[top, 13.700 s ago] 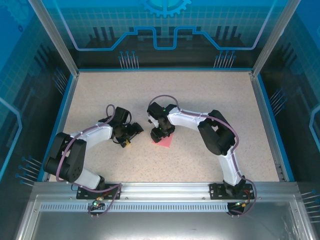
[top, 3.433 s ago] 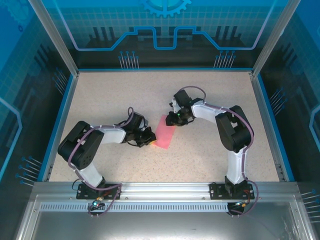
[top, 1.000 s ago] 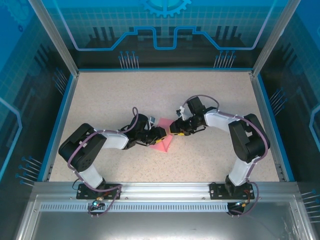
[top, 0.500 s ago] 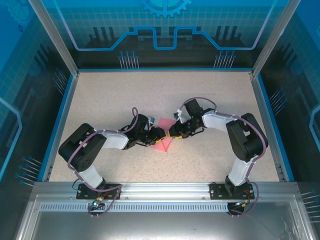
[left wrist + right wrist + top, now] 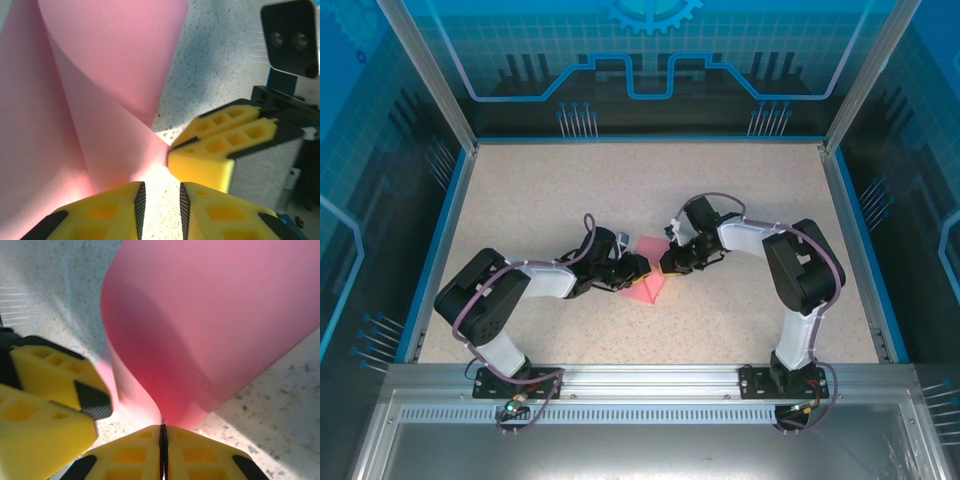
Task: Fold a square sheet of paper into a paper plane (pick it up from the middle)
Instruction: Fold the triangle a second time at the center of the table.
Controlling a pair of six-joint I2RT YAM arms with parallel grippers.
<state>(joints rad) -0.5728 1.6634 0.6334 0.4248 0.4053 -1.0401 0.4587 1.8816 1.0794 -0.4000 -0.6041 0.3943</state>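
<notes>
Left gripper (image 5: 638, 266) and right gripper (image 5: 667, 266) tip to tip at the paper (image 5: 645, 283), in the middle of the counter (image 5: 570, 190).
From above, the pink paper lay partly under both grippers, which hid parts of its middle, and the jaws were too small to read. The right wrist view showed the right jaws together, clamped on a corner of the paper, which curled up and away from them off the counter. The left wrist view showed the left jaws a narrow gap apart with speckled counter visible between them. The pinched corner was just ahead of them, and the paper ran off that picture's top and left edges.
</notes>
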